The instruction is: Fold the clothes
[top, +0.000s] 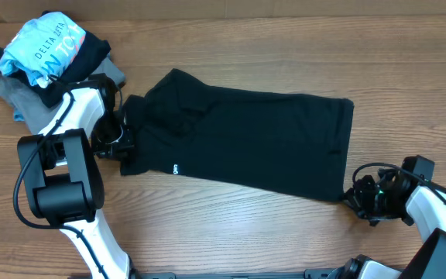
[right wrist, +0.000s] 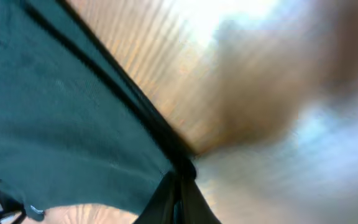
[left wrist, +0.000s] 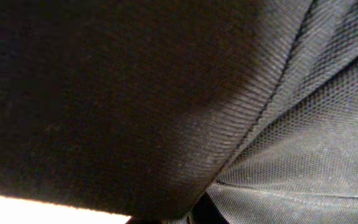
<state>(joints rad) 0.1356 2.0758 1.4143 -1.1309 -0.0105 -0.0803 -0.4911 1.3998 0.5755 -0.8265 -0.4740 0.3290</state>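
The clothes are one black garment (top: 246,139) lying flat across the middle of the wooden table, with a tiny white logo (top: 174,167) near its front hem. My left gripper (top: 122,147) is at the garment's left end, shut on its fabric. The left wrist view is filled with black cloth (left wrist: 135,106). My right gripper (top: 353,195) is at the garment's front right corner. In the right wrist view the two fingers (right wrist: 178,193) are pressed together on the corner of the dark cloth (right wrist: 61,124).
A pile at the back left holds a light-blue printed shirt (top: 41,43) on a grey folded garment (top: 18,97). Bare wood (top: 231,225) runs along the front of the table.
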